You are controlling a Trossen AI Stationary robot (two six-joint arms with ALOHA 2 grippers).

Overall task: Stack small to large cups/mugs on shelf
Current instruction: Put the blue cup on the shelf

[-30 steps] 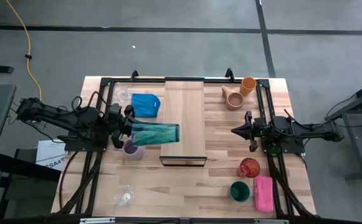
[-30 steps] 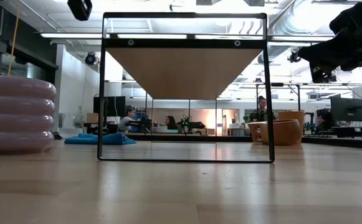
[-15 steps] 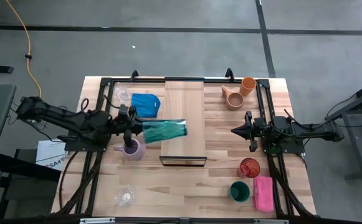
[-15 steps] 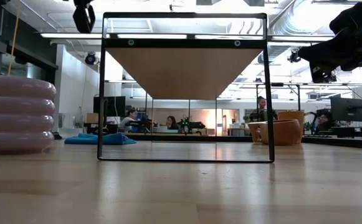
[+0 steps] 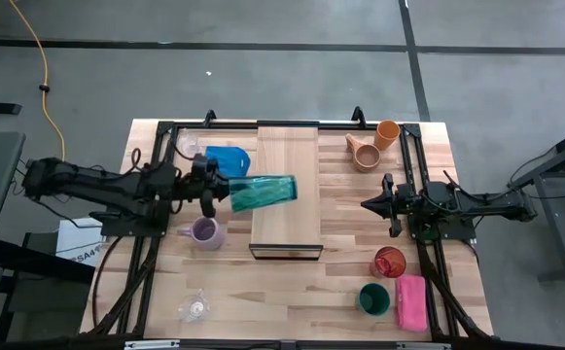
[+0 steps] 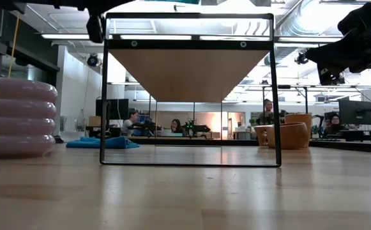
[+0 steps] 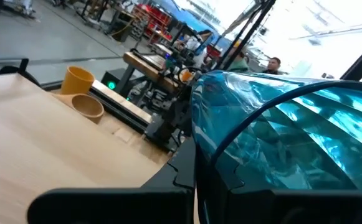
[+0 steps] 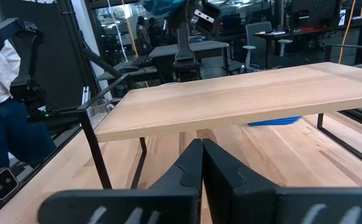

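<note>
Currently the left gripper [image 5: 214, 192] has its jaws closed on the rim of the tall ribbed teal translucent tumbler [image 5: 263, 192], carried sideways above the left edge of the long light-wood shelf with thin black frame [image 5: 287, 156]. The tumbler looks light, rigid and slick, so that end-grip seems liable to slip. The right gripper [image 5: 367, 205] waits beside the shelf, jaws shut and empty. The exact contact on the tumbler's rim is hidden.
</note>
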